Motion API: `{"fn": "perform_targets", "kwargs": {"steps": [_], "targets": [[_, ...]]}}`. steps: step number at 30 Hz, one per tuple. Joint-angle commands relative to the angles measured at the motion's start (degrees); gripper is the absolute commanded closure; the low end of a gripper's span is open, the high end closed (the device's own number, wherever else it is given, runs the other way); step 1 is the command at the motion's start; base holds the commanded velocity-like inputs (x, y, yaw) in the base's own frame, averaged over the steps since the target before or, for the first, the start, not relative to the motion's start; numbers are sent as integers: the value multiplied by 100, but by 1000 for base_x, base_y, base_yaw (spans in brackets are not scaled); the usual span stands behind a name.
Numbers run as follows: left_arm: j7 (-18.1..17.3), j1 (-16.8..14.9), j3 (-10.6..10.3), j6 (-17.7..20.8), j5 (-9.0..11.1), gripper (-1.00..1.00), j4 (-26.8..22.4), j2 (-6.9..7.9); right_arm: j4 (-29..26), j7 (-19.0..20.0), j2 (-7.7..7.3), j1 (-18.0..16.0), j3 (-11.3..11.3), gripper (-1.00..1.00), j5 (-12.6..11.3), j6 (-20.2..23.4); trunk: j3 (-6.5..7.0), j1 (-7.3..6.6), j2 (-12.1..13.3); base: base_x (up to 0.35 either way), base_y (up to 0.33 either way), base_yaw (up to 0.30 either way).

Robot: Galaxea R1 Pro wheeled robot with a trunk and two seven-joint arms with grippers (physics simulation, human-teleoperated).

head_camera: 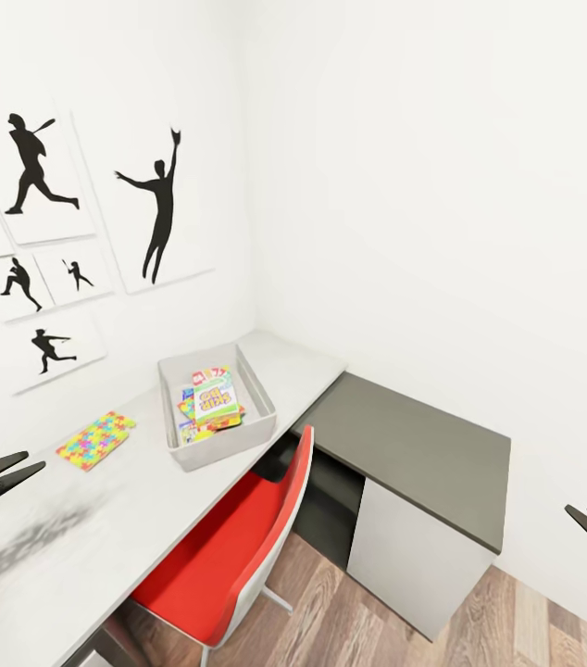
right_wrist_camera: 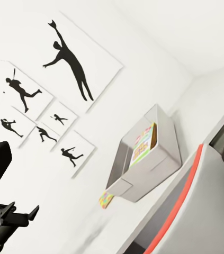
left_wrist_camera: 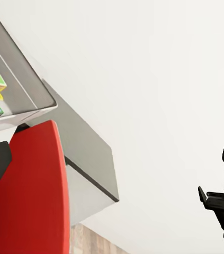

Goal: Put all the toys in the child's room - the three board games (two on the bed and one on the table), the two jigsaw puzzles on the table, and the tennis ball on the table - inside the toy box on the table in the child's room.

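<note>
Presumably thin, light and stiff, the jigsaw puzzle (head_camera: pixel 96 440) lies flat on the counter (head_camera: pixel 71 547) ahead of the empty, wide-open left claw (head_camera: pixel 18 470), so grip one edge.

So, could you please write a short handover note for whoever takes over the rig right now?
Left gripper: fingers wide apart, holding nothing, over the near end of the table.
Right gripper: also holding nothing, out to the right beyond the dark side cabinet.
Toy box: on the table near the corner, with colourful game boxes inside.
Jigsaw puzzle: one lies flat on the table, beside the box towards the left arm.
Left to do: put that puzzle in. How many toys are in the box cannot be counted.
</note>
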Motion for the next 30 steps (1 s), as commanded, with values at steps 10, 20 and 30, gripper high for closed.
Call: {"fn": "perform_targets", "kwargs": {"steps": [10,20,30], "targets": [[-26,-4,-10,54,-9,-100,-1,-12,-3,-1,0,0,-15,-100,-21,30,86,3,-9,0,0,0],[-26,-4,-13,54,-9,-100,-1,-40,-10,4,0,0,-14,-100,-21,30,180,3,-9,0,0,2],[-26,-4,-20,53,-9,-100,-1,-84,-9,3,0,0,-11,-100,-21,30,249,3,-9,0,20,38]]}}
